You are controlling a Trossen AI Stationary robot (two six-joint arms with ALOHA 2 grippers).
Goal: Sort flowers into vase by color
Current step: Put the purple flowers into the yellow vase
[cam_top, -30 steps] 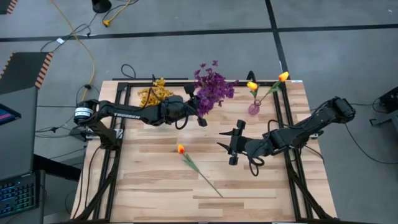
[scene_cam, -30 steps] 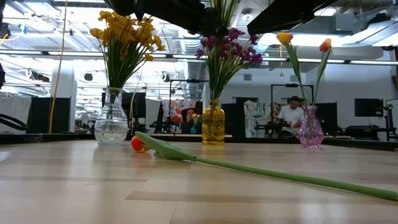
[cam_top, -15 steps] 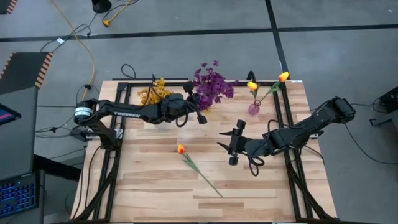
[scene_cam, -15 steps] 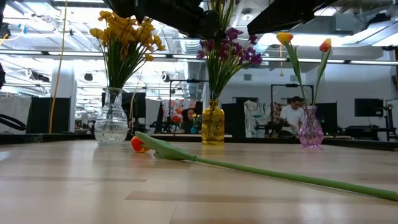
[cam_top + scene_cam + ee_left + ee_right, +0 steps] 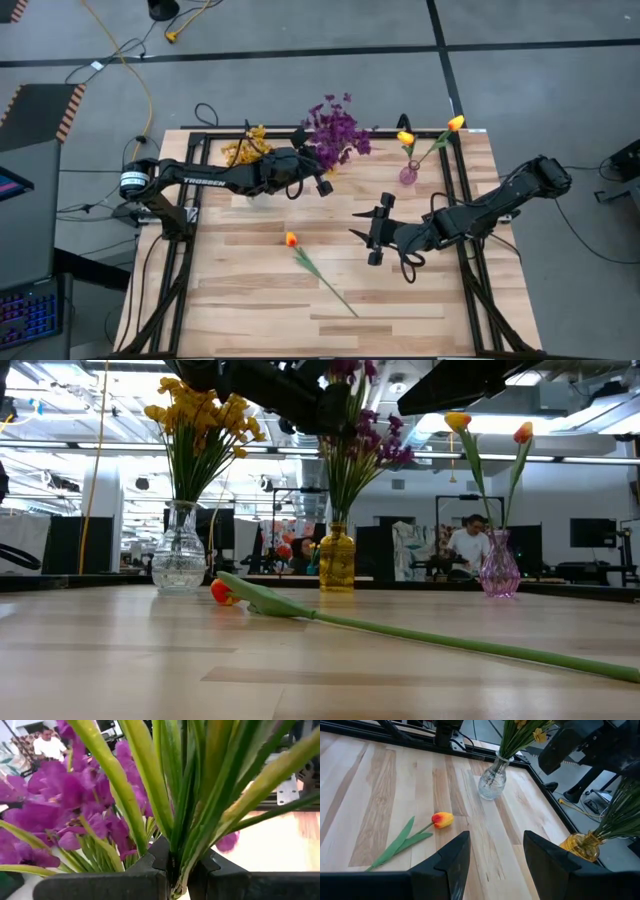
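Left hand [image 5: 322,186], upper centre of frame, gripped purple stems [image 5: 175,820] shut; they should seat vertically in amber vase [image 5: 336,560]. Right hand [image 5: 492,855] waited open.

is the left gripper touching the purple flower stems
Touching. The left wrist view shows the left gripper shut on the green stems of the purple flowers, pinched between its fingers.

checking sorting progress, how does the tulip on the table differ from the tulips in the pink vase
The tulip on the table lies flat on the bare wood, alone, its stem stretched across the boards; the tulips in the pink vase stand upright as a pair, stems in the pink vase at the table's far edge. Both kinds have orange-yellow heads on long green stems.
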